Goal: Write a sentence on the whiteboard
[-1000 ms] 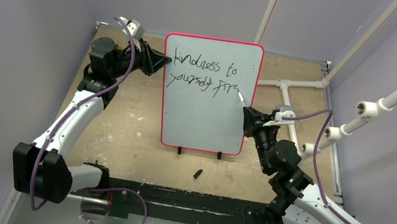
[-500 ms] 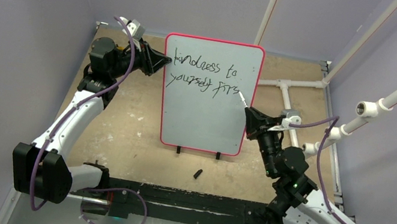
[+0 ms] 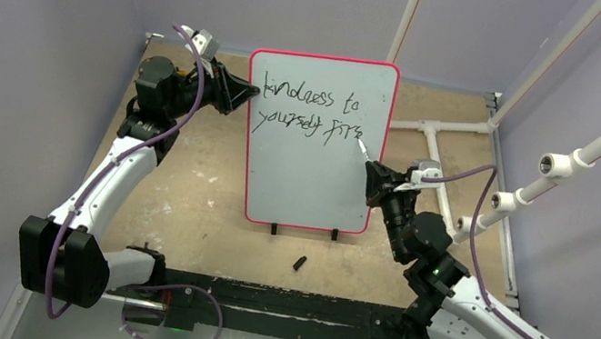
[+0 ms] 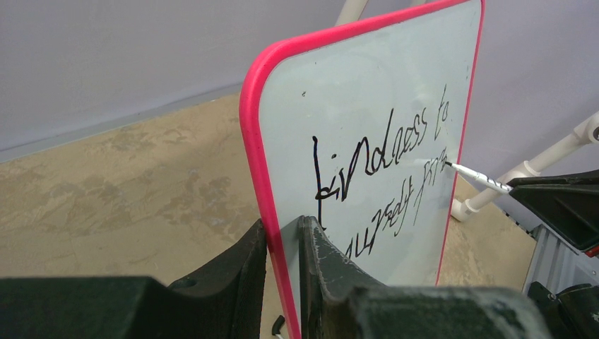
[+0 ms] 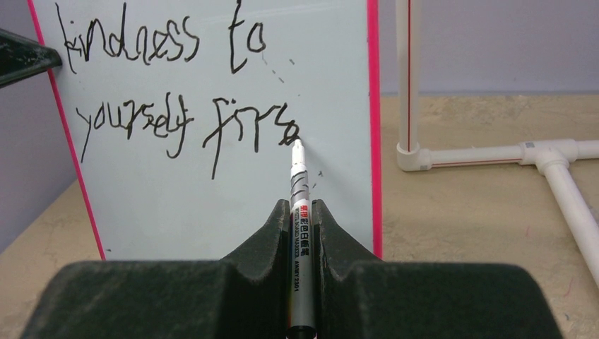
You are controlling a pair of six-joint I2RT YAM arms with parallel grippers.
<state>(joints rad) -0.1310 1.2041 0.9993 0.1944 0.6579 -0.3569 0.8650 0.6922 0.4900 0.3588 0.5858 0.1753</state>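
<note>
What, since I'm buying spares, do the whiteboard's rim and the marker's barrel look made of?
Whiteboard rim: glossy pink-red plastic, probably; smoothly moulded round the corner. Marker barrel: silvery sheen with black print, so metal or coated plastic; cannot tell which.

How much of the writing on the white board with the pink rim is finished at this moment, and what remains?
Done: the black handwritten sentence reads "kindness to yourself firs" on the upright pink-rimmed whiteboard. In hand: the right gripper holds the silver marker pen, tip at that last letter; the left gripper clamps the board's left rim. Left: apparently the closing "t".
</note>
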